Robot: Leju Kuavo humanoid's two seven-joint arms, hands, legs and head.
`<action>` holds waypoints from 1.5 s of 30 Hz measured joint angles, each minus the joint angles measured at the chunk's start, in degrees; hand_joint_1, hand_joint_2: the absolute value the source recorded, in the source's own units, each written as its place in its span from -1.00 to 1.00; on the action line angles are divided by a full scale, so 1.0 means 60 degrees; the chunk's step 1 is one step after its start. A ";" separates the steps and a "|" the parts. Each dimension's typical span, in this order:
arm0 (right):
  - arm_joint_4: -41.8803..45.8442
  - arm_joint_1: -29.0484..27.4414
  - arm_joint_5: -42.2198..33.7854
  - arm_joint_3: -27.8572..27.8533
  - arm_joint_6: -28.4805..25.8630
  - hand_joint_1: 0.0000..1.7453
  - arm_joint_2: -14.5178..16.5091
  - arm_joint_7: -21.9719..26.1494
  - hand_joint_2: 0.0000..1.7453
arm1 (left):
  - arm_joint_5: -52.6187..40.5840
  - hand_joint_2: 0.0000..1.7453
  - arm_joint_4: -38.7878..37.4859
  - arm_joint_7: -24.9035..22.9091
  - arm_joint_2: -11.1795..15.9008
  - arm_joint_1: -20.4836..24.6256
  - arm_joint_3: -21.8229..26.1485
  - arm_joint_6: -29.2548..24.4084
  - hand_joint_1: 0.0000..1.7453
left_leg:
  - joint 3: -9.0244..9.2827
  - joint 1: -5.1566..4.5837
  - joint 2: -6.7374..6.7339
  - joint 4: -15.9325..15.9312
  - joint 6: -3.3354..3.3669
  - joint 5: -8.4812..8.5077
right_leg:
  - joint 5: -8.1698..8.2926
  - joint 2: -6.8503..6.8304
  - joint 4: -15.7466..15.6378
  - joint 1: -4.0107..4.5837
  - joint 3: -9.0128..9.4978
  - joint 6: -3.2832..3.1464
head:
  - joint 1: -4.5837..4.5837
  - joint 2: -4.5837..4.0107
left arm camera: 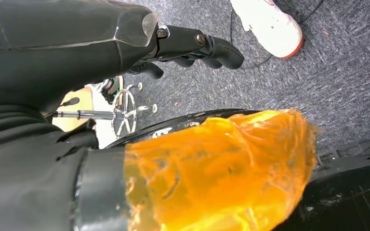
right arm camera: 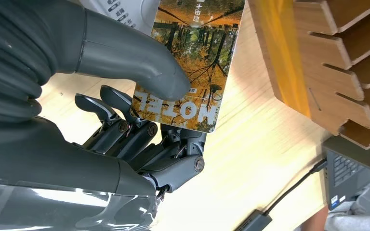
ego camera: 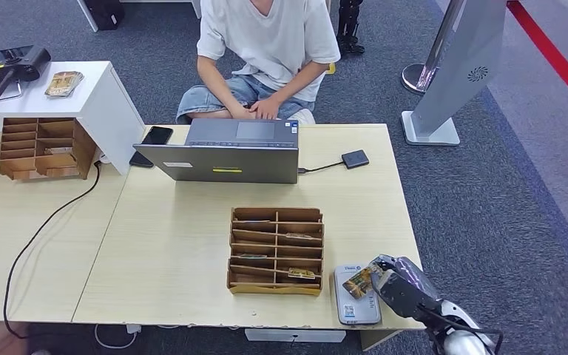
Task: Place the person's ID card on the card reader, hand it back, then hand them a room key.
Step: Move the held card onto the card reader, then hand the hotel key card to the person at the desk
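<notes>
My right hand [ego camera: 401, 287] is at the table's near right corner, pinching a card [ego camera: 359, 282] printed with an autumn forest. The right wrist view shows my thumb [right arm camera: 139, 62] pressed on the card [right arm camera: 200, 57], which reads HOTEL, with the darker fingers [right arm camera: 139, 130] under it. The card hangs just over a flat white device [ego camera: 356, 299]. A small black square pad [ego camera: 355, 158] is wired to the laptop [ego camera: 225, 151]. The person [ego camera: 266, 44] sits across the table with both hands near the laptop. My left hand [left arm camera: 192, 45] hangs by the floor holding nothing, fingers apart.
A wooden rack [ego camera: 275, 250] with several cards stands mid-table, just left of my right hand. A second rack [ego camera: 41, 148] and a white box [ego camera: 111, 103] are at the far left, with a phone [ego camera: 156, 135] beside the laptop. A grey stand [ego camera: 444, 81] is on the carpet to the right.
</notes>
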State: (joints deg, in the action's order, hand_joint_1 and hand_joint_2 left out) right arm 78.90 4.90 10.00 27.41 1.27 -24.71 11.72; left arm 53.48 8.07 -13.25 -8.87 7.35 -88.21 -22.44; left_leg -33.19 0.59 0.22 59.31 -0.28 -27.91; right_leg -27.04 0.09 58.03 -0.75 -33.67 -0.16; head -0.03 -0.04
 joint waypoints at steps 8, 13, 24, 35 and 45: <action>-0.0217 0.0125 0.0034 0.0138 0.0047 1.00 -0.0146 -0.0194 1.00 | -0.0004 -1.00 0.0000 -0.0003 0.0003 0.0000 0.0000 0.0000 -1.00 | 0.0000 0.0000 0.0000 0.0001 0.0000 0.0000 | 0.0000 0.0000 0.0000 0.0000 0.0001 0.0000 | 0.0002 0.0000; -0.0280 0.0162 0.0034 0.0167 0.0082 1.00 -0.0189 -0.0230 1.00 | -0.0004 -1.00 -0.0001 -0.0006 0.0004 0.0000 0.0000 0.0001 -1.00 | 0.0001 0.0000 0.0000 0.0001 0.0000 0.0000 | 0.0000 0.0000 0.0000 0.0000 0.0000 0.0000 | 0.0001 0.0000; -0.0333 0.0211 0.0030 0.0204 0.0147 1.00 -0.0268 -0.0263 1.00 | -0.0004 -1.00 0.0000 -0.0006 0.0004 0.0000 0.0000 0.0001 -1.00 | 0.0000 0.0000 0.0001 0.0001 0.0000 0.0000 | 0.0000 0.0000 0.0000 0.0000 0.0001 0.0000 | 0.0001 0.0000; -0.0395 0.0430 0.0512 0.0501 0.0097 1.00 -0.0281 -0.0585 1.00 | 0.0029 -1.00 0.0000 -0.0076 -0.0001 0.0000 0.0000 -0.0036 -1.00 | 0.0001 0.0000 0.0000 0.0001 0.0000 0.0000 | 0.0000 0.0000 0.0000 0.0000 0.0001 0.0000 | 0.0001 0.0000; -0.0802 0.0951 0.1164 0.1296 -0.0330 1.00 -0.0063 -0.0894 1.00 | 0.0034 -1.00 0.0003 -0.0086 -0.0004 0.0001 0.0000 -0.0053 -1.00 | 0.0003 0.0001 -0.0001 0.0000 0.0000 0.0001 | 0.0000 0.0001 0.0001 0.0001 0.0001 0.0000 | 0.0001 0.0000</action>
State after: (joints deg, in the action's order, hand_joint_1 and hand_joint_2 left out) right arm 74.09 10.61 16.99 35.19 -0.71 -25.09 6.36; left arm 53.69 8.09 -13.76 -8.90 7.36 -88.21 -22.75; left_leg -33.17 0.59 0.21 59.31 -0.29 -27.91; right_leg -27.04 0.10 58.03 -0.75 -33.66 -0.16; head -0.02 -0.04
